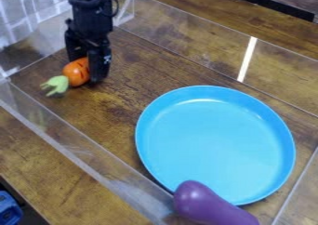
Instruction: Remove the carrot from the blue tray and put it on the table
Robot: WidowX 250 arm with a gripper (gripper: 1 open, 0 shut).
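I have the carrot down on the desk near its far-left corner, well clear of the blue tray — my hand straddles it, fingers seemingly apart — a light, stiff toy, best pinched mid-body.

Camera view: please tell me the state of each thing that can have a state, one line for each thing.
carrot: lying on the table, outside the tray, between the pincer's fingers, leafy top pointing left.
blue tray: flat on the table, nothing on it.
pincer: pointing down at the carrot, open.
eggplant: lying at the tray's near rim, overlapping it.
table: carries the tray and the carrot.
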